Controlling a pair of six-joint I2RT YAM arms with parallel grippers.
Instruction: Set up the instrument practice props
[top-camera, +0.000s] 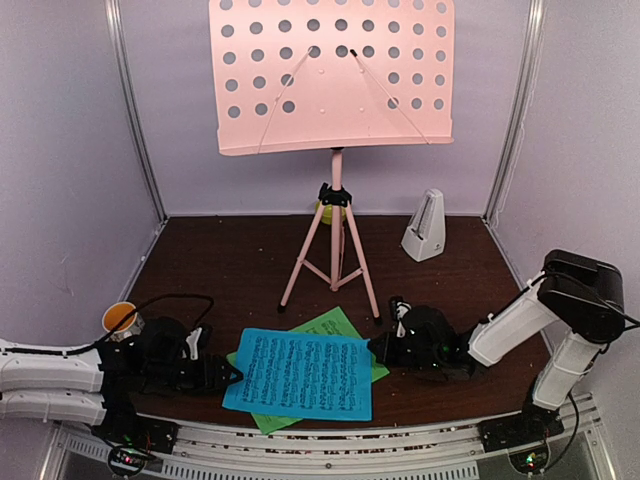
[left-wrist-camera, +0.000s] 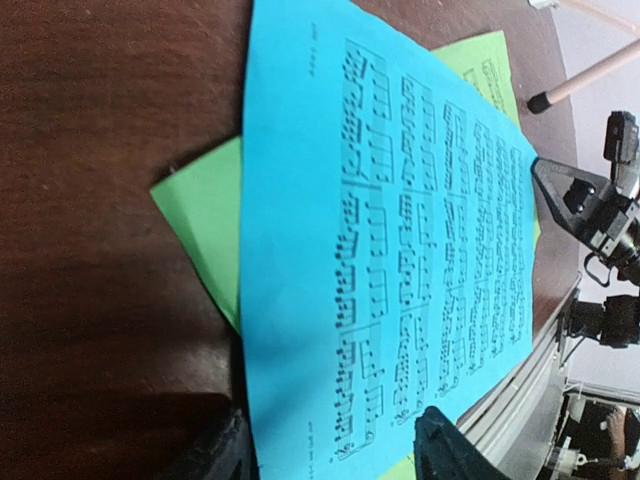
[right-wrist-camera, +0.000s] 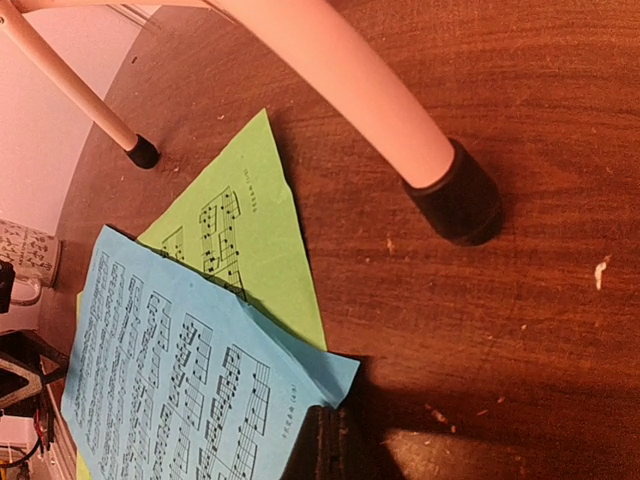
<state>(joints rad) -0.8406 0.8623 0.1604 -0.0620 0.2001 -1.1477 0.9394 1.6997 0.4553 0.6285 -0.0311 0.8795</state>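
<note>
Blue sheet (left-wrist-camera: 300, 250) edge inside spread left hand (left-wrist-camera: 333, 435)

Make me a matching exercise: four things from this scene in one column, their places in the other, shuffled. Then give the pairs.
1. blue sheet
2. green sheet
3. metronome
4. music stand

A. standing at the back right
B. lying on top, at the front
C. standing at the back centre
D. lying partly covered by another sheet

Pairs: 1-B, 2-D, 3-A, 4-C
</note>
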